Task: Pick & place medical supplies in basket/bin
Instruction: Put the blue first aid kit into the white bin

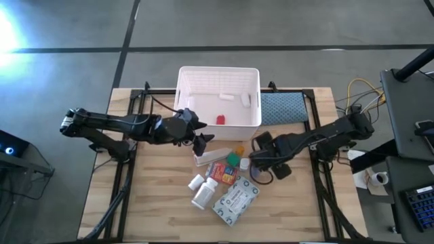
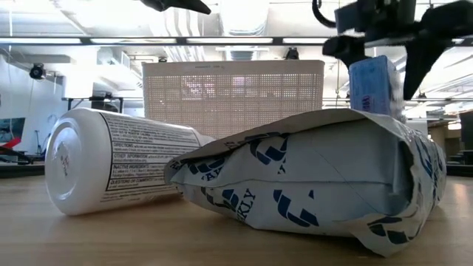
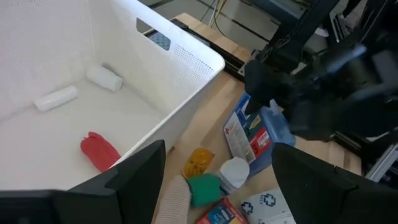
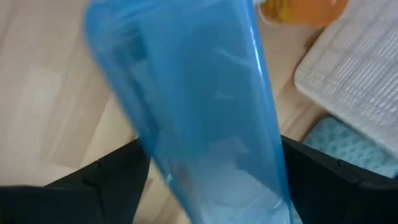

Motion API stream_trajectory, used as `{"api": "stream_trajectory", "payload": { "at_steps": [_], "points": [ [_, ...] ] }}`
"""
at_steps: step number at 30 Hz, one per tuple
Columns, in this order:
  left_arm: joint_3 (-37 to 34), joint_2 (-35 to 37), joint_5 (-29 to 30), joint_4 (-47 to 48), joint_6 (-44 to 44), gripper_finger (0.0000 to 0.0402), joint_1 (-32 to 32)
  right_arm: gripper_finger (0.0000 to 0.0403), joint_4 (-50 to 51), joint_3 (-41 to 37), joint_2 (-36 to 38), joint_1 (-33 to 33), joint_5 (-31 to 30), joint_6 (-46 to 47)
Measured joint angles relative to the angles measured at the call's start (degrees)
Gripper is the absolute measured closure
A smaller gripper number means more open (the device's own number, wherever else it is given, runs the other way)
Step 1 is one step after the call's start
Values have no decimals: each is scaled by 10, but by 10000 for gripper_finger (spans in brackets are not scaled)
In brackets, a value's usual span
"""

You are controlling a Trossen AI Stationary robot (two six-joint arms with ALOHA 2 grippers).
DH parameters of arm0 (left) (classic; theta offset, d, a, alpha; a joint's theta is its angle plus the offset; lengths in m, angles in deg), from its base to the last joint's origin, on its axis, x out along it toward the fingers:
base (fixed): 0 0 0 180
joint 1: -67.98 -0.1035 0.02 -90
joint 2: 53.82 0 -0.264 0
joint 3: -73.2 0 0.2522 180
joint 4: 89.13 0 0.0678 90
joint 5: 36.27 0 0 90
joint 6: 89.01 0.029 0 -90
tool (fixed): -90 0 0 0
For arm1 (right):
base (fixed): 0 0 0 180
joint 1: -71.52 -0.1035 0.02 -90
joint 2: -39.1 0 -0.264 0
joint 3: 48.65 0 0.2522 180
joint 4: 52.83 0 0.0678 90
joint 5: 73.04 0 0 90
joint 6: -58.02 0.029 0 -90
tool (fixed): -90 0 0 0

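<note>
Wooden tabletop (image 1: pixel 156 203) carries supplies; right gripper (image 1: pixel 256 157) jaws straddle the blue-white box (image 4: pixel 193 106), unclamped; left gripper (image 1: pixel 198 139) jaws gape empty beside the basket (image 1: pixel 218 73).

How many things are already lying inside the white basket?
3, all on the floor of the basket: a red item near its front wall, and two white rolls toward the back right. The walls may hide more.

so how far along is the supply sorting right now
Early. Done: the white basket holds only a red item and two small white rolls. In hand: the right gripper straddles the blue-white box, jaws not clamped yet. The left gripper hovers open by the basket's corner. Left: the pill bottles, flat packet and small bits remain on the table.
</note>
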Motion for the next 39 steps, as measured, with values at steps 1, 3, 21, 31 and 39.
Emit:
{"api": "stream_trajectory", "payload": {
  "at_steps": [1, 3, 21, 31, 39],
  "points": [
    [0, 0, 0, 0, -4, 129, 0, 102, -5, -7, 0, 1, 1, 7],
    [0, 0, 0, 0, -5, 129, 0, 126, -13, -20, 0, 2, 4, 16],
    [-4, 0, -1, 2, -8, 129, 2, 259, 35, 121, 173, 47, 189, 313],
    [-5, 16, 14, 59, -60, 129, 44, 242, -286, 129, 272, 247, 126, 429],
    [-4, 70, 177, 90, -104, 130, 126, 233, -447, 121, 111, 411, 322, 508]
  ]
}}
